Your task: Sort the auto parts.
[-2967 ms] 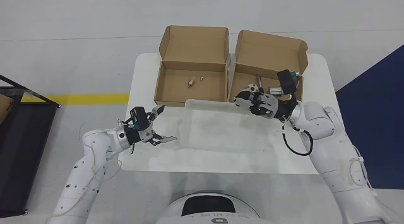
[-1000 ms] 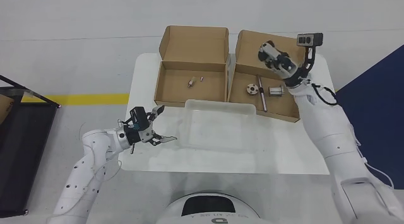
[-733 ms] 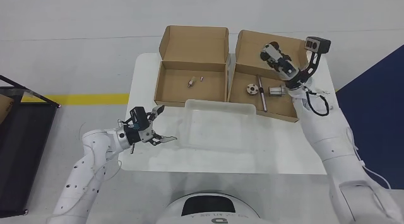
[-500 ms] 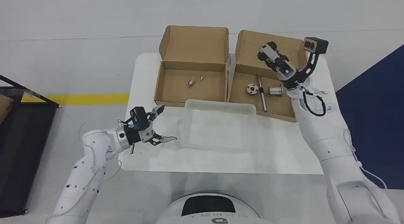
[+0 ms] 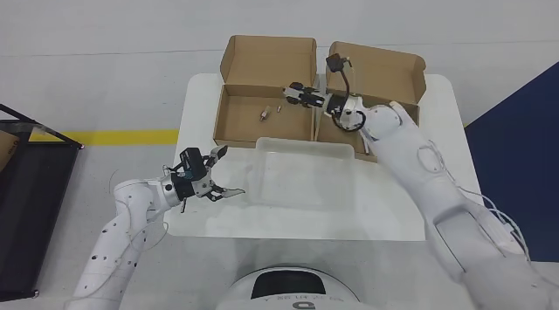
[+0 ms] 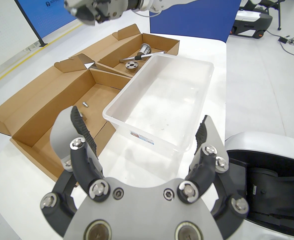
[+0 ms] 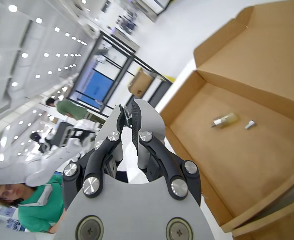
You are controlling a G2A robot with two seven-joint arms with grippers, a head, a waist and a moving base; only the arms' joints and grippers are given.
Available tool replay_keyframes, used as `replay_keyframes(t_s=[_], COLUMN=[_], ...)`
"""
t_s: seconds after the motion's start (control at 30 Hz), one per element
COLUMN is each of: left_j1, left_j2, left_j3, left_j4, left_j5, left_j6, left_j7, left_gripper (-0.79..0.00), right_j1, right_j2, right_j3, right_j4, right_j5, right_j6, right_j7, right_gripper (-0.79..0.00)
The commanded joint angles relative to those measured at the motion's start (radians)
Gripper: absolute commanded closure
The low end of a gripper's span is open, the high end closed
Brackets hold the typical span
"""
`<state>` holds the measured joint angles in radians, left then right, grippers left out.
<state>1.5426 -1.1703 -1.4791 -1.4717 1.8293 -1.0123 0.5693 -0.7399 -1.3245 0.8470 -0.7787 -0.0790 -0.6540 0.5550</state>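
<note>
Left box (image 5: 240, 122) beside right box (image 5: 384, 72), tub (image 5: 297, 179) before both, all on table (image 5: 393, 214)

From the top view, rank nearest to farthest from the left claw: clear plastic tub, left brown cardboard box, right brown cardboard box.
1. Clear plastic tub, beside the left gripper.
2. Left brown cardboard box, behind the tub.
3. Right brown cardboard box, far side.

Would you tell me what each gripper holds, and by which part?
The right gripper pinches a small bolt by its lower end, threaded tip protruding. The left gripper holds nothing.
</note>
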Motion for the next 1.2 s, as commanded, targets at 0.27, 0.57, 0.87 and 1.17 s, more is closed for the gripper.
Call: replay_keyframes(t_s=[0.27,0.57,0.87,1.17], left_j1=[0.000,0.000,0.000,0.000], left_j2=[0.000,0.000,0.000,0.000], left_j3=[0.000,0.000,0.000,0.000], left_j4=[0.000,0.000,0.000,0.000], left_j5=[0.000,0.000,0.000,0.000], left_j6=[0.000,0.000,0.000,0.000], left_j7=[0.000,0.000,0.000,0.000], left_gripper=[-0.785,-0.785,-0.785,-0.785], right_j1=[0.064,0.101,0.117,0.126], right_j2=[-0.080,-0.126,-0.153,-0.162], right_j3=[-0.153,-0.181,-0.192,-0.191], right_j4=[0.107,0.213,0.277,0.313], right_j5=[-0.206,-0.226,-0.257,-0.304], right_j6=[0.267,0.322,0.340,0.333], right_j7=[-0.047,-0.084,-0.098,-0.123], right_gripper=[0.000,0.000,-0.012,-0.314])
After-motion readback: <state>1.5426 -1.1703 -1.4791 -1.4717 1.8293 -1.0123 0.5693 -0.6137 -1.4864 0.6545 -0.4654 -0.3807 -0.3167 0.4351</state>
